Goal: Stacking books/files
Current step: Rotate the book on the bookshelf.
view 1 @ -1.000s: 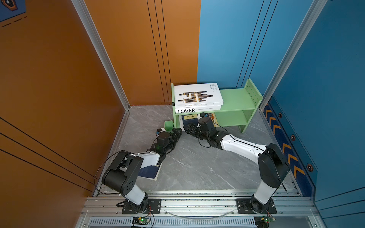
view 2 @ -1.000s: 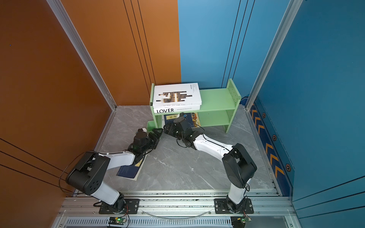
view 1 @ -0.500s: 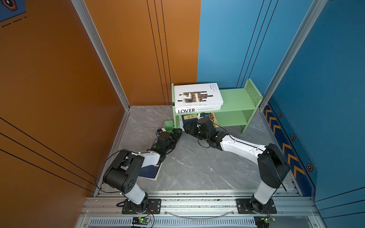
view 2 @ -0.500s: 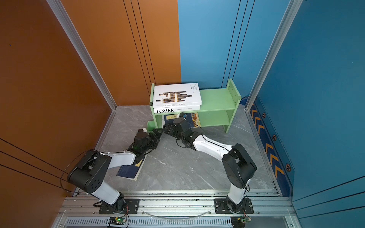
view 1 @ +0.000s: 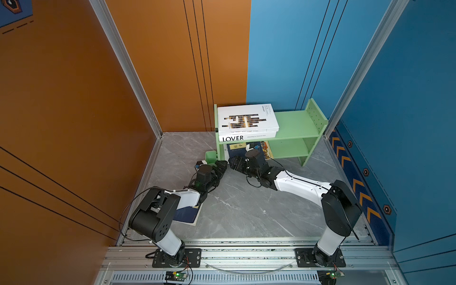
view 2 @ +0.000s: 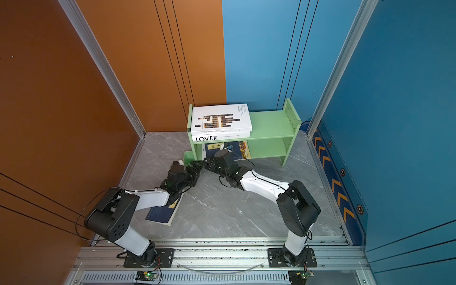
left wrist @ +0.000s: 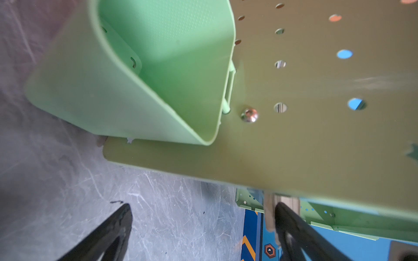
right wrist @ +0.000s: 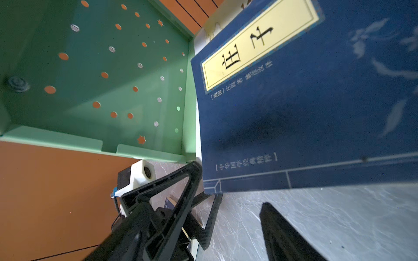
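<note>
A green shelf [view 1: 293, 123] stands against the far edge of the grey tabletop [view 1: 246, 209]. Two books lie stacked flat at the left end of its top board: the white book with brown-black bars [view 1: 246, 118] rests on the thick white "LOVER" book [view 1: 246, 137], whose spine faces the arms.

In the lower compartment, also at the left end, a navy yellow-labelled book [right wrist: 294, 113] lies with its near edge sticking out past the shelf front. A pale edge of another book shows beneath it. The yellow illustrated picture book [view 1: 267, 151] shows just to its right in both top views.

The right tool [view 1: 233, 162] sits low in front of that compartment. Its jaws are apart with bare tabletop between them, the navy cover's near corner is just beyond the tips, and it grips nothing.

The left tool [view 1: 220, 165] is just beside it, near the shelf's left side panel [left wrist: 294, 146] and the small green bin [left wrist: 135, 79] hung on that panel. Its fingers [left wrist: 113, 230] are spread wide and empty. Whether the two tools' tips touch cannot be told.

A second navy book [view 1: 187, 216] lies flat near the tabletop's left edge, toward the near-left corner, partly covered by the left arm [view 1: 187, 197]
</note>
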`<state>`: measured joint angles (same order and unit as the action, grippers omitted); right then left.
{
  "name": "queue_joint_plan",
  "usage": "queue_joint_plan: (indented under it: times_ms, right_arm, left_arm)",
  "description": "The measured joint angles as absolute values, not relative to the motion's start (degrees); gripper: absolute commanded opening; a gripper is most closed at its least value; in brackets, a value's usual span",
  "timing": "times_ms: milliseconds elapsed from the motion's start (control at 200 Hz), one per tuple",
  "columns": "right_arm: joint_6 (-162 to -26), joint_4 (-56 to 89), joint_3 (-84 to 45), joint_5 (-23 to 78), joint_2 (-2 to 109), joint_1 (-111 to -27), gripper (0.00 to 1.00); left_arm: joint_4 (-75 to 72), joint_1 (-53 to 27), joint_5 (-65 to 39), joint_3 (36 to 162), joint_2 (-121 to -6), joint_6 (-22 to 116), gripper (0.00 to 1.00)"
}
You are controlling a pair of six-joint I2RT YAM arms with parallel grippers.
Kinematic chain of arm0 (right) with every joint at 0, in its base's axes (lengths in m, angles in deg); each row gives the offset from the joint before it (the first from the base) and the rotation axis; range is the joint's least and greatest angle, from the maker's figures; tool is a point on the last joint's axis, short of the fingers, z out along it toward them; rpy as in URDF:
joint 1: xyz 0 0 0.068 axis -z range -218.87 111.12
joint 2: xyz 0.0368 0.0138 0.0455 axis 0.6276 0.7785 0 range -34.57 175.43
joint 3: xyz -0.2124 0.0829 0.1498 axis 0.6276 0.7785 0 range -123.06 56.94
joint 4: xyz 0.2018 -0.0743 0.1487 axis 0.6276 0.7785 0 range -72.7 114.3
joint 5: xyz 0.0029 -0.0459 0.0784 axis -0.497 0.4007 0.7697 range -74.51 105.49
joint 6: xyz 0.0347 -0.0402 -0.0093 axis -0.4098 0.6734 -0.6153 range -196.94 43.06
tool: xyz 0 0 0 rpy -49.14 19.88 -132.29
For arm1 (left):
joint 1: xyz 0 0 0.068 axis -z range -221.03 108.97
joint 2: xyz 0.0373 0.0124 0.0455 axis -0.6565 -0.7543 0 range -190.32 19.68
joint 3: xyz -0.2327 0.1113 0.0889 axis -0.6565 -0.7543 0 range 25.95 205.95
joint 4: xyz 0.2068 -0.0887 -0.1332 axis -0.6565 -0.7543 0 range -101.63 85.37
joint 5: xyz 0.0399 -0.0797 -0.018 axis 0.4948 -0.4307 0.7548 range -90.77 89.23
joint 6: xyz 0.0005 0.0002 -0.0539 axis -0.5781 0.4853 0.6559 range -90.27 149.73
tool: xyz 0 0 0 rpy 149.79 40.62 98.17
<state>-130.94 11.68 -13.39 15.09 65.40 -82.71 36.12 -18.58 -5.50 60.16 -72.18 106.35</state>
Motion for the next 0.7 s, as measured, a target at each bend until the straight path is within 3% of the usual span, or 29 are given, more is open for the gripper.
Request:
queue_joint_plan:
  times_ms: [701]
  right_arm:
    - [-130.9, 6.5, -13.0, 12.8, 65.5, -82.4, 0.78]
  left_arm:
    - [36.2, -18.6, -5.8, 60.2, -72.2, 106.4, 0.97]
